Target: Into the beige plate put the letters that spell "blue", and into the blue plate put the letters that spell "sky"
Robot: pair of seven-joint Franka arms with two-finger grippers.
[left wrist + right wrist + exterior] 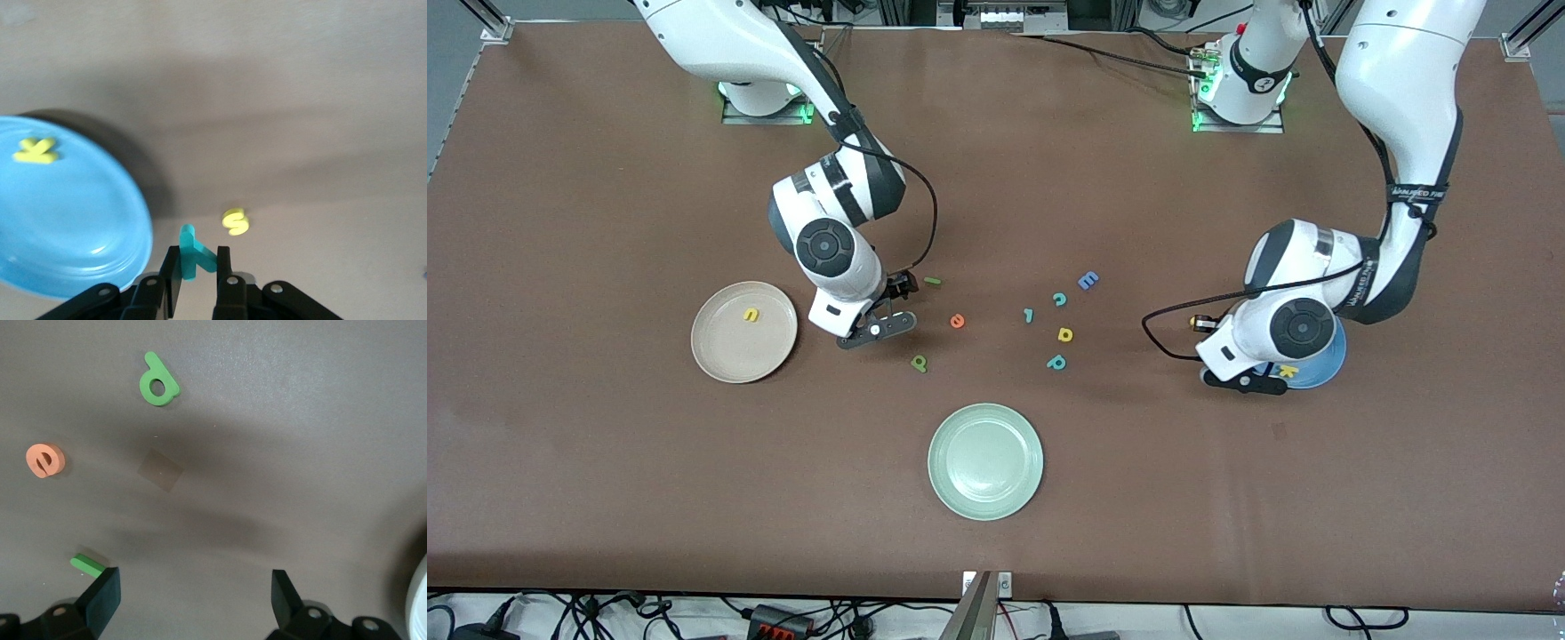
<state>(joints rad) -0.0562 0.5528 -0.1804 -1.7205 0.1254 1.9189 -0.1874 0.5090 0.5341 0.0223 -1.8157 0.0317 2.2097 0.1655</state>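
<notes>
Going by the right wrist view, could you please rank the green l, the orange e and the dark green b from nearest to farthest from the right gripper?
From the open right gripper:
1. Green l, right beside one fingertip.
2. Orange e, farther out on the table.
3. Dark green b, farthest out.

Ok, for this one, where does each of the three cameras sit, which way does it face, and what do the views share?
Front view: high across the table, facing both arms' bases; shows both arms, the beige plate and pale green plate.
Left wrist view: on the left arm, looking down past the left gripper, shut on the teal y, beside the blue plate.
Right wrist view: on the right arm, looking down past the open right gripper.
Shared: front and right wrist views show the orange e.
</notes>
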